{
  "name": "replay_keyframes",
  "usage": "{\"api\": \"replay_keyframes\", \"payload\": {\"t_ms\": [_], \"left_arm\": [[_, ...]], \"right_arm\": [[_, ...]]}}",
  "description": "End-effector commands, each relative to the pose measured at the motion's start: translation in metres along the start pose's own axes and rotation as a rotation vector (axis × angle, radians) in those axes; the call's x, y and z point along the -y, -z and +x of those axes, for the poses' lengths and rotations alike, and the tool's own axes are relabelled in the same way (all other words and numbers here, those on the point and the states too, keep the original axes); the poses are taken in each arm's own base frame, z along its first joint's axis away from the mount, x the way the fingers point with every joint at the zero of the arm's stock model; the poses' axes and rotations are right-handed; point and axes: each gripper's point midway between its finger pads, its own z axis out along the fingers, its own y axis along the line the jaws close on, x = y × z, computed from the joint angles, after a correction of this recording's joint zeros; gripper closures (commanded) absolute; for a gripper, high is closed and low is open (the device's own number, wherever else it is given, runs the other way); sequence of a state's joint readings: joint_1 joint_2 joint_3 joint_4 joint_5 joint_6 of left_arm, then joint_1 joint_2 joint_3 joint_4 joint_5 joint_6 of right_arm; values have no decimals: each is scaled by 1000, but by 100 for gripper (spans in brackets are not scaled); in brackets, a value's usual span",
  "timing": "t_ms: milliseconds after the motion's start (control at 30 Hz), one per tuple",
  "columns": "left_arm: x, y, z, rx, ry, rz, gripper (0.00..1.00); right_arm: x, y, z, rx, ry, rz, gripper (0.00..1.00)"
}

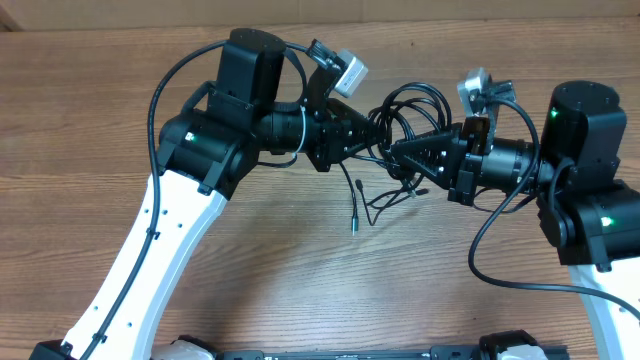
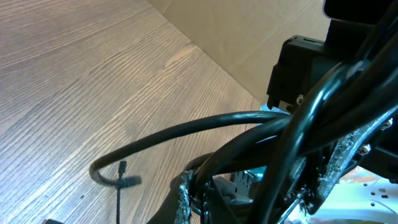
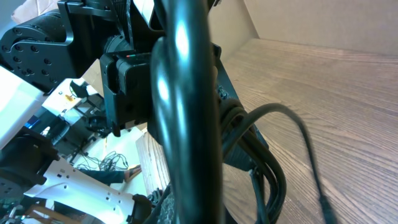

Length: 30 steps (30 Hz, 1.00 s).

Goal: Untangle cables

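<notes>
Overhead: both arms meet mid-table (image 1: 250,270). The cables (image 1: 412,118) are bunched in a tangle between the two grippers, loops spilling toward the far side. Left gripper (image 1: 375,138) and right gripper (image 1: 398,152) both have their tips buried in the tangle, nearly touching each other. One loose cord drops toward the near side and ends in a plug tip (image 1: 354,226) hanging above the wood.

Left wrist: jaws closed on the cables. Several black cords (image 2: 292,143) run close past the lens and down between the textured finger pads (image 2: 184,191). One cord (image 2: 186,129) arcs out left over the table and hooks back at its end. A thin cord with a blurred tip (image 2: 126,181) sits below that hook.

Right wrist: view partly blocked by a fat out-of-focus cord (image 3: 186,93) right at the lens. Jaws closed, with a bundle of cords (image 3: 245,146) looped there. One cord (image 3: 298,127) curves right and down over the wood.
</notes>
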<state>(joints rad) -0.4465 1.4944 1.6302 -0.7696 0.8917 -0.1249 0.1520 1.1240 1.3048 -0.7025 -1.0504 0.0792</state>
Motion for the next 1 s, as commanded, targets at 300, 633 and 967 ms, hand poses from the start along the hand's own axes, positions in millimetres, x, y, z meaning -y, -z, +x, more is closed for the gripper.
{"api": "replay_keyframes", "payload": {"t_ms": [300,633,967], "left_arm": [[20,7,-7,28,-55,34,96],[38,61,-42,232,-209,-180,96],[42,88,-50,313,-242,-302,96]], "right_arm": [[-8,0,1,-8,-3,-39,96],[-7,0,2,-11,-7,-38,96],[-10,0,2,-13,-8,-54,96]]}}
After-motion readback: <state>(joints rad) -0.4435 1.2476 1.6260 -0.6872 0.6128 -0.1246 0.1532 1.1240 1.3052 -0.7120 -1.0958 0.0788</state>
